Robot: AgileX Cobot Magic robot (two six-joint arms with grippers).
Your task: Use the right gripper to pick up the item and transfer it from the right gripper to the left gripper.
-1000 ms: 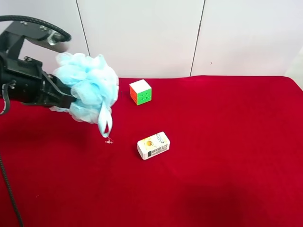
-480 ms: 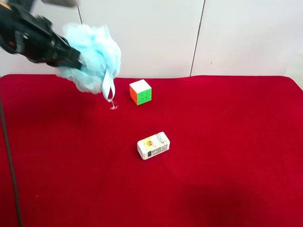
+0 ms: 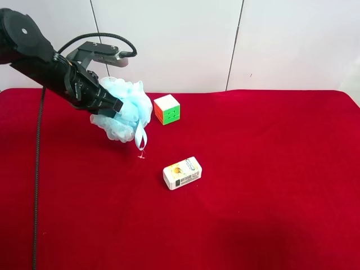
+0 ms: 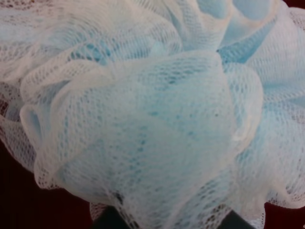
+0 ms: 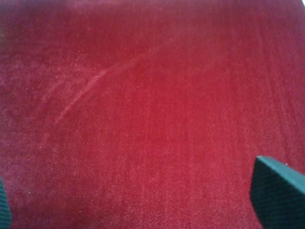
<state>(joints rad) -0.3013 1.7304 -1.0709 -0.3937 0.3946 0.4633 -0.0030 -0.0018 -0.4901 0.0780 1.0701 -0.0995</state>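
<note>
The item, a fluffy light blue mesh pouf, hangs above the red cloth just left of the puzzle cube, its ribbon loop dangling down. The arm at the exterior high view's left grips it; the left wrist view shows the same pouf filling the picture, so this is my left gripper, shut on the pouf. Its fingertips just show under the mesh. My right gripper is open and empty over bare red cloth; it is out of the exterior high view.
A multicoloured puzzle cube stands near the back of the red cloth table. A small white printed box lies in the middle, below and right of the ribbon. A white wall runs behind.
The left arm, holding the pouf, swung up high towards the back, then came down and to the right. The pouf now hangs lower, close beside the cube.
</note>
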